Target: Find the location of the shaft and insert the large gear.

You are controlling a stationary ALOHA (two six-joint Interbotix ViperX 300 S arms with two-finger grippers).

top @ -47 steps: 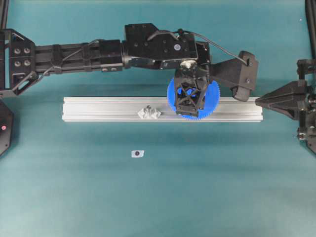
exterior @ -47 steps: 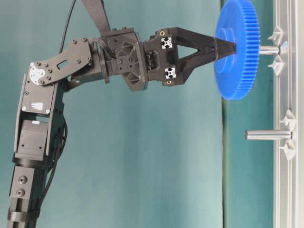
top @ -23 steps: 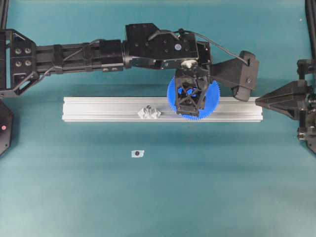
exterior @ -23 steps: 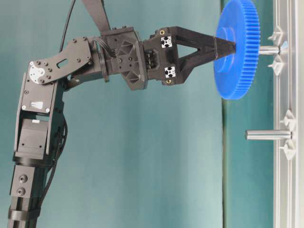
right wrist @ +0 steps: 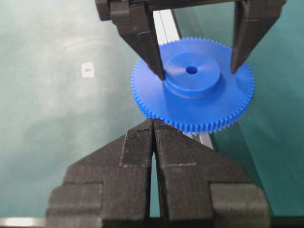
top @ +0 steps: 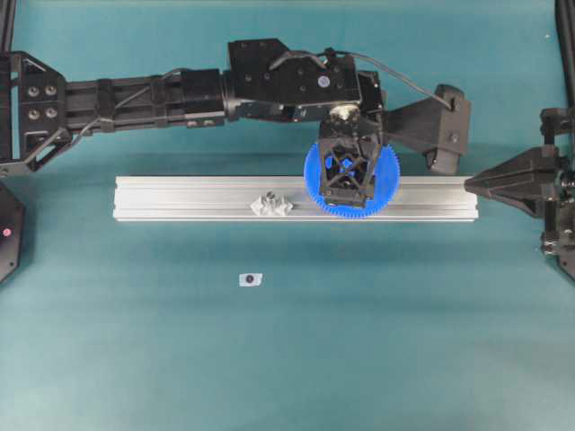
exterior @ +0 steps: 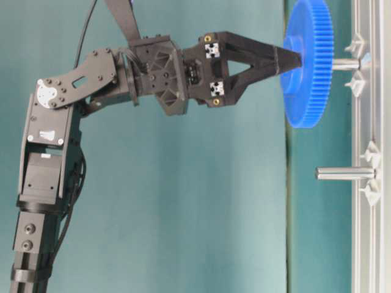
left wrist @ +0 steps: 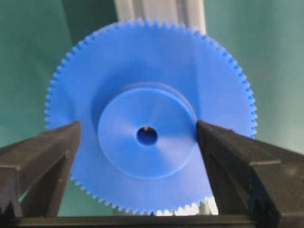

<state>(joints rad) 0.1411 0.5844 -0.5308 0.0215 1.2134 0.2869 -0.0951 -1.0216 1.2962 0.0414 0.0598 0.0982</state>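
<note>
The large gear [exterior: 308, 73], a bright-blue toothed wheel with a raised hub, sits threaded on the shaft [exterior: 345, 63]. It stands level, partway down, with bare pin showing between it and the rail. From above the gear [top: 388, 172] hides the shaft. My left gripper [left wrist: 137, 128] is open and straddles the hub. One finger [right wrist: 159, 66] touches the hub's edge and the other stands a little off it. In the table-level view the left gripper [exterior: 292, 59] is right at the hub. My right gripper [right wrist: 153, 121] is shut and empty, just off the rail's right end [top: 469, 184].
The aluminium rail [top: 180, 197] lies across the teal table. A second silvery pin [exterior: 345, 173] with clear base pieces stands on it, left of the gear [top: 269, 201]. A small white tag [top: 251, 279] lies on the table in front of the rail.
The left jaws have spread off the hub. The gear has straightened and settled slightly further along the shaft. The right arm has not moved.
</note>
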